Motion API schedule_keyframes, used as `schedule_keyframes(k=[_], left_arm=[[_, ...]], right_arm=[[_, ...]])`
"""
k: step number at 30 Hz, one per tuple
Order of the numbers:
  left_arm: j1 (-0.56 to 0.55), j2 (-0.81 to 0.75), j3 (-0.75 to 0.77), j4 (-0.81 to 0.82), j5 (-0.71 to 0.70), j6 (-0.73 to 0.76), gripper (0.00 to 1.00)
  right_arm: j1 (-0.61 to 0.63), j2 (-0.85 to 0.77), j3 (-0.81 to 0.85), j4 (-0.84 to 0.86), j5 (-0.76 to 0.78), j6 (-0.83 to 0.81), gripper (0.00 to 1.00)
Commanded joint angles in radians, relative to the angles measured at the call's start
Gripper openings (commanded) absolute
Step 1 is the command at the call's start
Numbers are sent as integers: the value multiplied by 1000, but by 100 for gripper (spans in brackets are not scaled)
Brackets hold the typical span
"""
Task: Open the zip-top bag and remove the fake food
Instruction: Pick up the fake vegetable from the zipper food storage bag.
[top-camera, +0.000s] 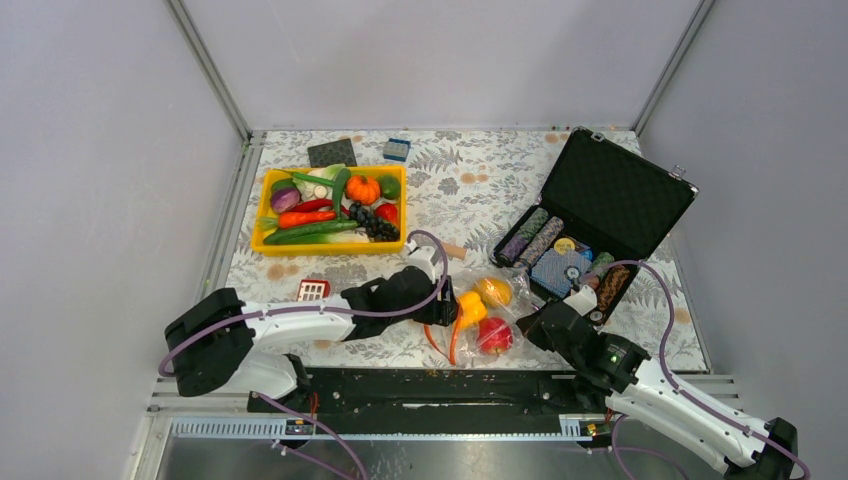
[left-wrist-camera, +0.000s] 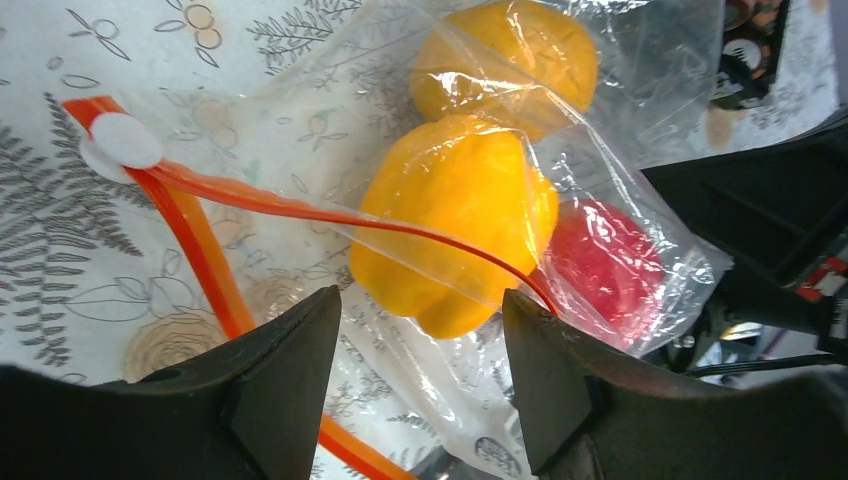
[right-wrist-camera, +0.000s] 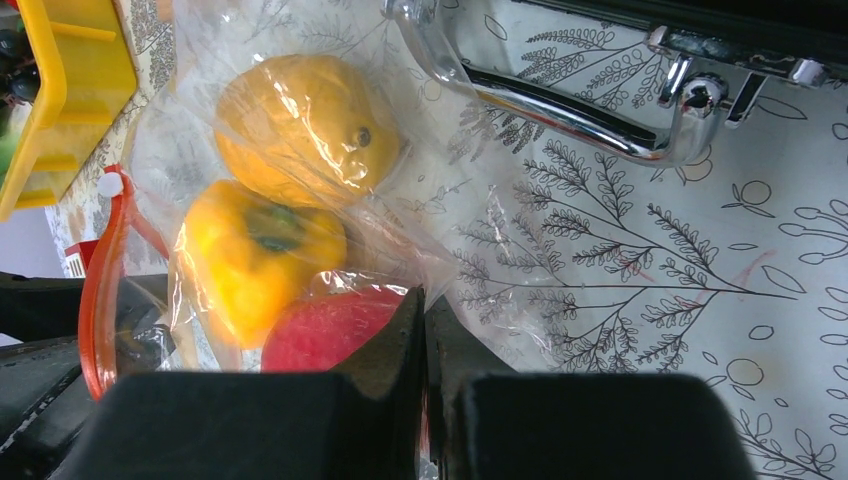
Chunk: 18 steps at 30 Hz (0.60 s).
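Altogether three fake food pieces (left-wrist-camera: 460, 215), one zip-top bag (left-wrist-camera: 290, 140) in right claw (right-wrist-camera: 428, 320).

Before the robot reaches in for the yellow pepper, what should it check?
1. Is the bag open? Ok, the orange zip strip is parted.
2. Is the left claw open? Ok, aimed at the pepper.
3. Is the right claw holding the bag? Ok, shut on plastic beside the apple.
4. Is the pepper at the opening? Ok.
5. Is the pinch firm enough? Cannot tell.
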Motion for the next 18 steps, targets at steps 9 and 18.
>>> schedule_keyframes(k=[9, 18], left_arm=[[-20, -28, -2, 111, -16, 212, 61], [-30, 2, -19, 198, 61, 229, 62]], right_arm=[[3, -12, -6, 12, 5, 18, 0], [3, -15, -6, 10, 5, 18, 0]])
